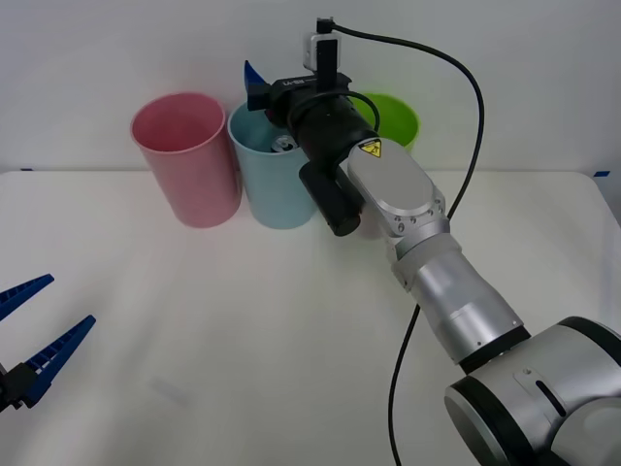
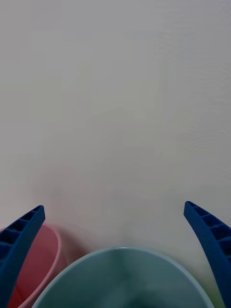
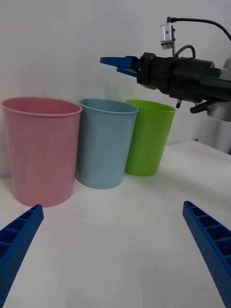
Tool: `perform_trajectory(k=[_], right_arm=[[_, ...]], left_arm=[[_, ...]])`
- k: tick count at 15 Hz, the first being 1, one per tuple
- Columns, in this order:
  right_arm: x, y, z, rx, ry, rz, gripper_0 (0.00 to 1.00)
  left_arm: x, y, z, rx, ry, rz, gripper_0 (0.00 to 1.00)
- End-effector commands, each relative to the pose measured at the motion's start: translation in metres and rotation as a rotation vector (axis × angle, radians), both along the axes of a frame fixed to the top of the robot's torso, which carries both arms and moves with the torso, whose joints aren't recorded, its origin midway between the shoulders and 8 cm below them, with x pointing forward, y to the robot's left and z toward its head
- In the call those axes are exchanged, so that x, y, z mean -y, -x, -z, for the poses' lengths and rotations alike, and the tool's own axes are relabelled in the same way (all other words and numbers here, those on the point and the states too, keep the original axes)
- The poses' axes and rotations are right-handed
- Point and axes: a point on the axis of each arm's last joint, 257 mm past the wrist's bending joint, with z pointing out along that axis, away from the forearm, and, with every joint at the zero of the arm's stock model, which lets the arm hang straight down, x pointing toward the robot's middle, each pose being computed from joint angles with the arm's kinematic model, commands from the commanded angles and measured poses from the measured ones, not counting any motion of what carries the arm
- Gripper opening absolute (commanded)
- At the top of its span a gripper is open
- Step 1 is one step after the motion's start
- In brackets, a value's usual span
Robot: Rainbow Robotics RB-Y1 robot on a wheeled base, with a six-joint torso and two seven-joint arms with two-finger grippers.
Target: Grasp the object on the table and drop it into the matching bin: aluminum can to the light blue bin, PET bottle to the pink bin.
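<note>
Blue ribbed fingers of the left gripper [image 1: 39,335] are spreading wide and empty high over the table [image 1: 243,369], well apart from the bins. Moving rightward, the pink bin [image 1: 184,160] is standing just beside the light blue bin [image 1: 277,180], where the can [image 1: 283,145] is lying inside, so the drop looks done. Above that rim, the right gripper [image 3: 120,65] is hanging with jaws parted, holding nothing. Open room is lying above and toward the robot; the green bin [image 1: 398,116] is crowding the arm's right.

A plain, matte white wall [image 1: 505,58] rises behind, evenly lit, with soft shadows at its foot.
</note>
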Motion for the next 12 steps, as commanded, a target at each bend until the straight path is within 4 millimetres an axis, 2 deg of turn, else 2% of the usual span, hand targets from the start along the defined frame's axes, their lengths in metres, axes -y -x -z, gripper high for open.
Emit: perform_trajectory(k=[1, 4, 7, 12], right_arm=[[-0.001, 0.011, -0.002, 0.015, -0.015, -0.018, 1.0], [-0.008, 0.041, -0.005, 0.05, -0.041, -0.068, 1.0], [0.012, 0.063, 0.005, 0.081, -0.013, -0.089, 1.0], [0.056, 0.119, 0.023, 0.122, 0.044, -0.139, 1.0]], left_arm=[[0.0, 0.0, 0.0, 0.0, 0.0, 0.0, 1.0], [0.0, 0.0, 0.0, 0.0, 0.0, 0.0, 1.0], [0.0, 0.0, 0.0, 0.0, 0.0, 0.0, 1.0], [0.0, 0.0, 0.0, 0.0, 0.0, 0.0, 1.0]])
